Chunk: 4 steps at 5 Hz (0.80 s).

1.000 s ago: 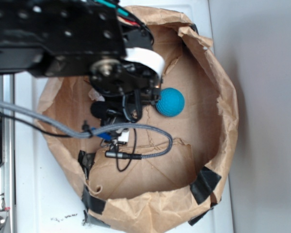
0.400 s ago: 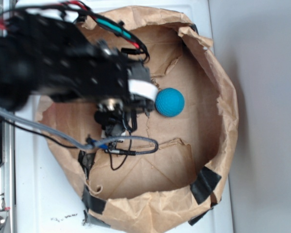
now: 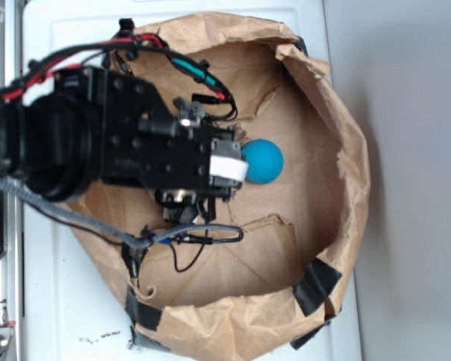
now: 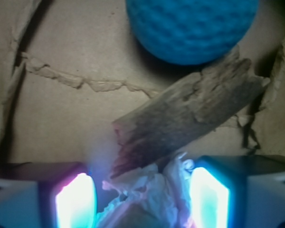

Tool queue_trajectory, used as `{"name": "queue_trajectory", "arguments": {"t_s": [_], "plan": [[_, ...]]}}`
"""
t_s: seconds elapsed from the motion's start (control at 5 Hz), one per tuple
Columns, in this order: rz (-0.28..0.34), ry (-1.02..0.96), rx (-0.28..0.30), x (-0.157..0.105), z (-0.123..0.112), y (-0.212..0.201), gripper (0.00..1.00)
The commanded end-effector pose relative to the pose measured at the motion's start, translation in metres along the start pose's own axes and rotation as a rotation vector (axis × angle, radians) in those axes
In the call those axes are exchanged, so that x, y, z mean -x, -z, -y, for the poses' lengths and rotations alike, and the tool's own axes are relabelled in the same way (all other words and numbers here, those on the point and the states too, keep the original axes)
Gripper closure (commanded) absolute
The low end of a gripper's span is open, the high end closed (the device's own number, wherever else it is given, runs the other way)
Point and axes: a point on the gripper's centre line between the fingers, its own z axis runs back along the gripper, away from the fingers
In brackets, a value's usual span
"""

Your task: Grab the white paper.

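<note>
While the black gripper (image 4: 141, 199) stands with its two lit fingers (image 4: 73, 202) spread apart, the crumpled off-white paper wad (image 4: 147, 197) sits in the gap between them, and whether either finger touches it cannot be told. One wad, one dimpled teal ball (image 4: 192, 26) and one dark brown splintered bark piece (image 4: 185, 116) lie on the brown paper bag lining (image 3: 308, 128). Being irregular, the wad has no clear long axis; the bark overlaps its top edge and slants up toward the ball.
</note>
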Motion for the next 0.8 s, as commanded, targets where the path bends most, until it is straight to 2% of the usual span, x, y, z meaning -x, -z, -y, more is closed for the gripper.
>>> {"name": "queue_trajectory", "arguments": {"t_s": [0.0, 0.2, 0.4, 0.6], "plan": [[0.096, 0.008, -0.013, -0.001, -0.003, -0.021, 1.00], [0.150, 0.006, 0.024, 0.000, -0.007, -0.047, 1.00], [0.238, -0.001, 0.135, 0.000, -0.006, -0.097, 1.00], [0.276, -0.021, 0.207, 0.002, -0.010, -0.147, 0.96]]}}
